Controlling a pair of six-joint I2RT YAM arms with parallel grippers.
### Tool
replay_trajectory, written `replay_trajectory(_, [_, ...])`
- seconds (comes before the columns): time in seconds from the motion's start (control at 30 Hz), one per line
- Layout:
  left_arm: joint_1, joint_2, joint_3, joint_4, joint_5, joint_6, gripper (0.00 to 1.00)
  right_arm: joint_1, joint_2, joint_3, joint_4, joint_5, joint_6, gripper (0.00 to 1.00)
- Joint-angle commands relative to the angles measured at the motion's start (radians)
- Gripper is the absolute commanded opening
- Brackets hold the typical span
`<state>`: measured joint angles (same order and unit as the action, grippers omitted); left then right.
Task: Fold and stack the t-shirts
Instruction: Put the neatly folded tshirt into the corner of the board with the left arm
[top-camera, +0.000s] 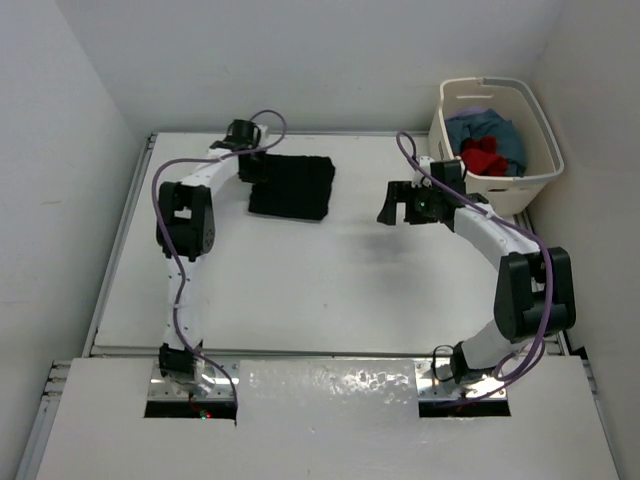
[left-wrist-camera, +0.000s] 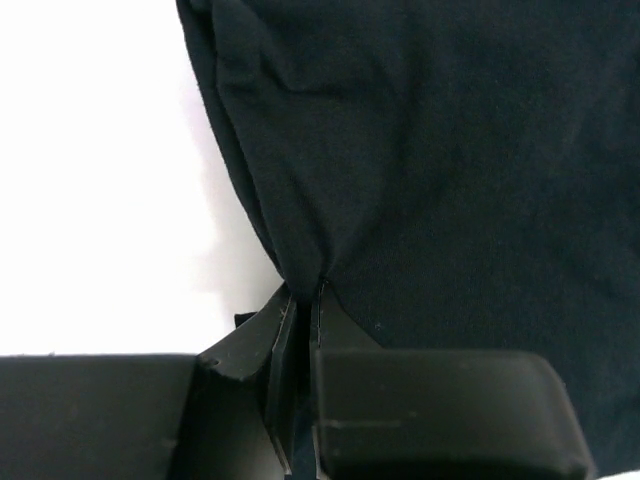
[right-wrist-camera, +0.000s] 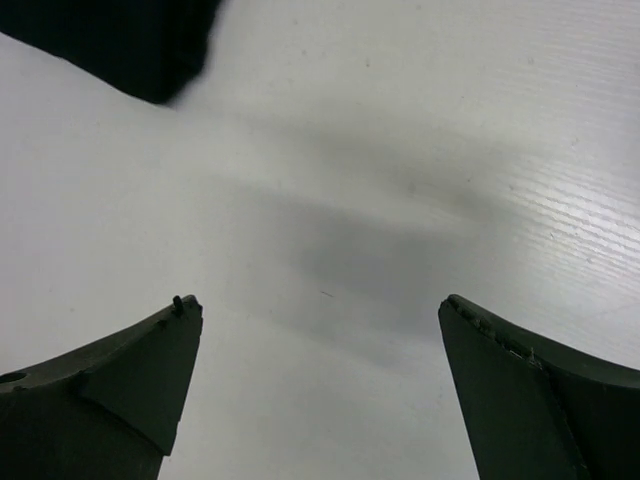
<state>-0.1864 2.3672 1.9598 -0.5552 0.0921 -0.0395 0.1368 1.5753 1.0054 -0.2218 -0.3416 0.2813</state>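
The black t-shirt (top-camera: 292, 187) lies as a folded rectangle at the far left of the bench (top-camera: 330, 290). Only the left wrist view shows the left hand (left-wrist-camera: 305, 297) pinching its puckered edge. The right hand (right-wrist-camera: 320, 325) gapes wide, holding nothing.

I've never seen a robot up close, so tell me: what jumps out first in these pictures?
A folded black shirt lies at the far left of the white table, its edge pinched in the left claw. At the far right corner a cream basket holds a blue shirt and a red shirt, bunched up. The right claw hangs wide open over bare table between them.
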Motion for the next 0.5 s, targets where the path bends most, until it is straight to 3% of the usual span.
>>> replay_trajectory(0.0, [0.132,-0.051,0.065,-0.026,-0.069,0.225,0.0,0.0,-0.012,0.056,-0.051,0.05,-0.037,0.99])
replay_trajectory(0.17, [0.228,0.049,0.241,-0.086,-0.072,0.341,0.0,0.0,0.029,0.122,-0.091,0.053,-0.024,0.99])
replay_trajectory(0.47, [0.356,0.096,0.317,0.044,-0.17,0.434,0.0,0.0,0.049,0.168,-0.128,0.105,-0.002,0.99])
